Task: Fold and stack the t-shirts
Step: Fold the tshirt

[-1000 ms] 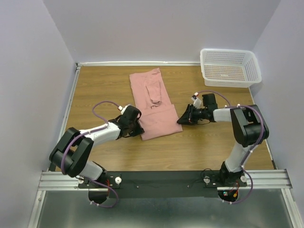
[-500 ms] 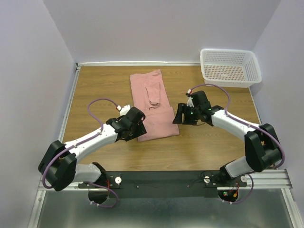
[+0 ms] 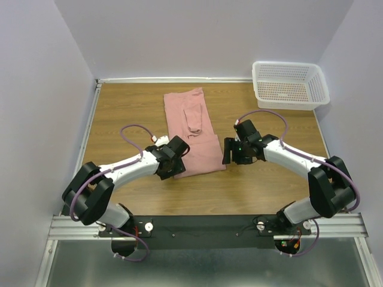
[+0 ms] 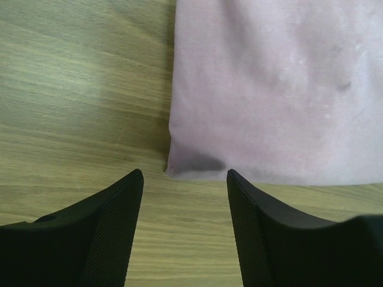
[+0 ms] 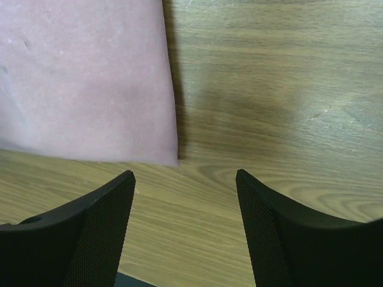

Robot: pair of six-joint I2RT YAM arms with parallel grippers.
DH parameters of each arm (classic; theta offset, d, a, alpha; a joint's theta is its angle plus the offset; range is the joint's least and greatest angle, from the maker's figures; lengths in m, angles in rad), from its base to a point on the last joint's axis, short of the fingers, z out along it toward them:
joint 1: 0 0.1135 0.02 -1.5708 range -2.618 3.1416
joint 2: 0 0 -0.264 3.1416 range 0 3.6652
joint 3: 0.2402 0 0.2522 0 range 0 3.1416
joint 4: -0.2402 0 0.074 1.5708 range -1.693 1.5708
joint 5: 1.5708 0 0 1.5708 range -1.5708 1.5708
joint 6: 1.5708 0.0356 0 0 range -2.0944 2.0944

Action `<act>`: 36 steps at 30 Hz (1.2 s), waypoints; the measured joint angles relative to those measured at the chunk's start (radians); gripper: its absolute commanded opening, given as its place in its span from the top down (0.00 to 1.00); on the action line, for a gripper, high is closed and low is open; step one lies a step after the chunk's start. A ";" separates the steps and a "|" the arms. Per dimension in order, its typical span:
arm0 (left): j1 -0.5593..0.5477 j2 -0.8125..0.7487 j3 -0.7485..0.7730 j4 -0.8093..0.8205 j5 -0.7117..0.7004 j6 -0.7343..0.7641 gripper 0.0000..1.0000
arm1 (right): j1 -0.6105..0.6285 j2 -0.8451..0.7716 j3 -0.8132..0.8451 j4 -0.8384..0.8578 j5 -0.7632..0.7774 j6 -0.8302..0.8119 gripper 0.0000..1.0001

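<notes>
T-shirt [image 3: 192, 128]: pink, folded into a long narrow strip, lying flat on the table [image 3: 119, 107]. A sleeve is folded over its middle. No print shows on the upper face. Its near end lies between the two grippers, and the far end reaches away from both.

Left gripper [image 3: 175, 168]: jaws apart, holding nothing. In the left wrist view the gripper [image 4: 184, 173] faces the shirt's [image 4: 275, 89] near corner. That corner sits just ahead of the gap between the fingertips, closer to the left-hand finger [image 4: 114, 227]. The cloth spreads ahead and off past the right-hand finger. A small dark shadow lies on the cloth at the corner. Bare wood fills the left side and the space under the fingers. I cannot tell whether the fingertips touch the table.

Right gripper [image 3: 228, 153]: jaws apart, holding nothing. In the right wrist view the gripper [image 5: 185, 173] faces the shirt's [image 5: 84, 78] other near corner. That corner lies just ahead of the gap, roughly midway between the fingertips. The cloth spreads ahead and over the left-hand finger's [image 5: 96, 233] side. Bare wood lies ahead of the right-hand finger. Contact with the table cannot be told here either.

Basket [image 3: 290, 84]: white mesh, at the far corner of the table, well beyond the right gripper and on its outer side, apart from the shirt.
</notes>
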 measured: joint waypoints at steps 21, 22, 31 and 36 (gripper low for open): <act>-0.010 0.097 0.011 0.029 -0.007 0.026 0.76 | 0.070 0.064 0.030 -0.016 0.036 0.023 0.25; -0.010 0.097 0.011 0.034 -0.006 0.026 0.81 | 0.074 0.075 0.030 -0.016 0.043 0.027 0.25; -0.015 0.089 -0.008 0.087 0.002 0.041 1.00 | 0.083 0.128 0.094 -0.046 0.090 0.057 0.34; -0.015 0.075 -0.024 0.105 0.002 0.048 1.00 | 0.085 0.158 0.117 -0.053 0.109 0.063 0.41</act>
